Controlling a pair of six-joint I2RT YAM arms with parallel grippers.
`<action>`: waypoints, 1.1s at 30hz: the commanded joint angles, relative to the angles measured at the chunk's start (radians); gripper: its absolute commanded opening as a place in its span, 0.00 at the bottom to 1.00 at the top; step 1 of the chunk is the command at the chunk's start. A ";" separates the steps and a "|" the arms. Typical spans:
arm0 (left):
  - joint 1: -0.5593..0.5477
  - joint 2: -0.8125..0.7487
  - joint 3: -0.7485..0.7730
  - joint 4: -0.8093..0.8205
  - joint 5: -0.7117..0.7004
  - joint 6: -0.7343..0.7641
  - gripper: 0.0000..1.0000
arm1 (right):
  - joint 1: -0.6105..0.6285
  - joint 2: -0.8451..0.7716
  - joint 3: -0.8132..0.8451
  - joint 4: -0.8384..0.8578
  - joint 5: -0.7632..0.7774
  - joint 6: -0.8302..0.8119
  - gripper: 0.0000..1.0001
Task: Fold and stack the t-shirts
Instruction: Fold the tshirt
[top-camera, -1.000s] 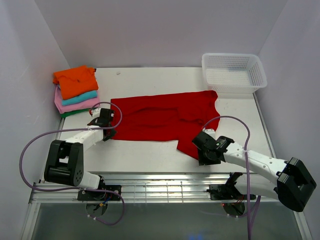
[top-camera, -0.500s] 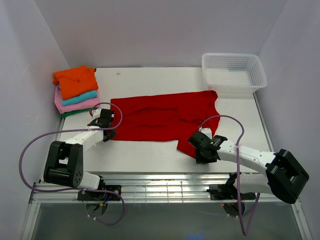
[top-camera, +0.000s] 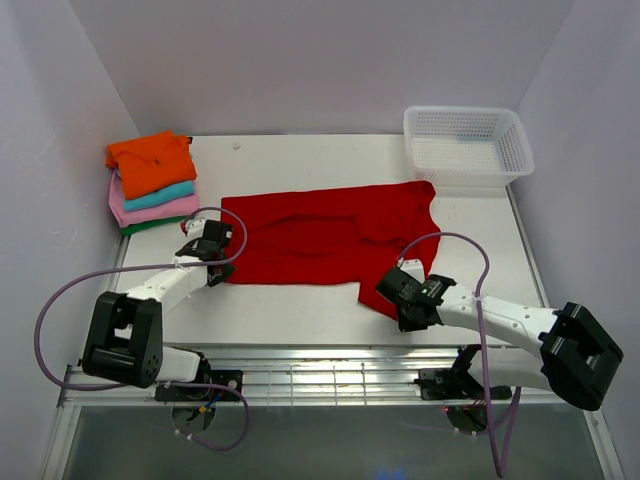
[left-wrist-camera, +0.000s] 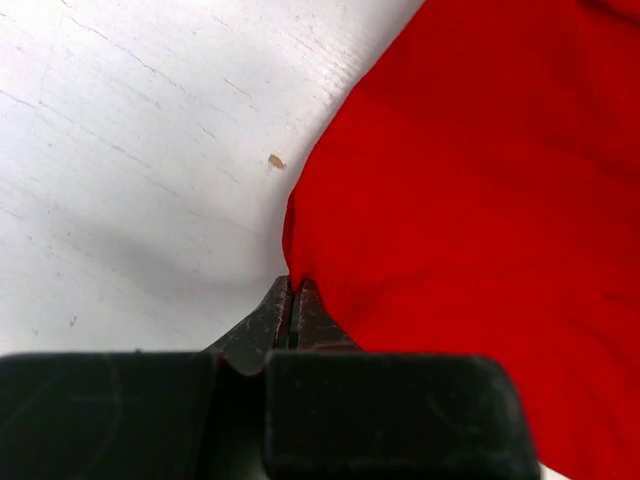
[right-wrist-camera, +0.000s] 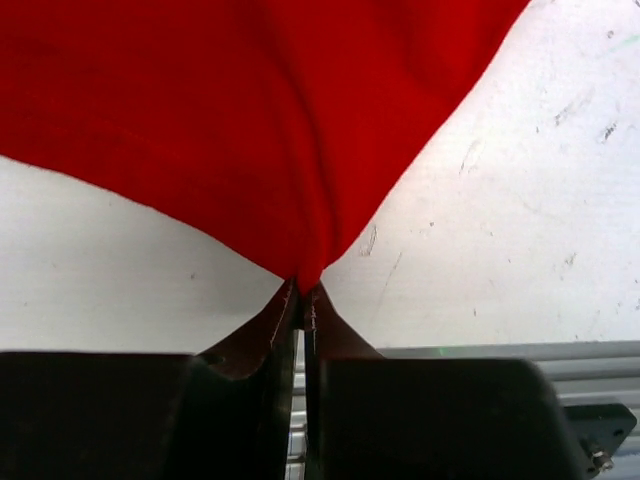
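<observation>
A bright red t-shirt (top-camera: 320, 232) lies spread across the middle of the table. My left gripper (top-camera: 222, 252) is shut on its near left corner; the left wrist view shows the red cloth (left-wrist-camera: 470, 180) pinched at the tips of my left gripper (left-wrist-camera: 293, 290). My right gripper (top-camera: 392, 287) is shut on the shirt's near right corner, with the red cloth (right-wrist-camera: 260, 120) drawn into a point between the tips of my right gripper (right-wrist-camera: 306, 290). A folded stack of t-shirts (top-camera: 152, 184), orange on top, then teal, pink and dark green, sits at the back left.
A white mesh basket (top-camera: 467, 146) stands at the back right corner. The table's near edge, a metal rail (top-camera: 330, 372), runs just behind both arm bases. Walls close in on the left and right sides.
My right gripper has stayed at the shirt's near right corner and shut on it. My left gripper has stayed shut on the left corner and shifted slightly right.
</observation>
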 joint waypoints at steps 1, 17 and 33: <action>-0.029 -0.099 -0.006 -0.043 -0.037 -0.029 0.00 | 0.045 -0.058 0.075 -0.150 0.058 0.072 0.08; -0.095 -0.258 0.012 -0.213 -0.031 -0.102 0.00 | 0.094 -0.104 0.139 -0.290 0.092 0.130 0.08; -0.098 -0.197 0.074 -0.167 -0.042 -0.105 0.00 | 0.082 0.111 0.403 -0.246 0.312 -0.015 0.08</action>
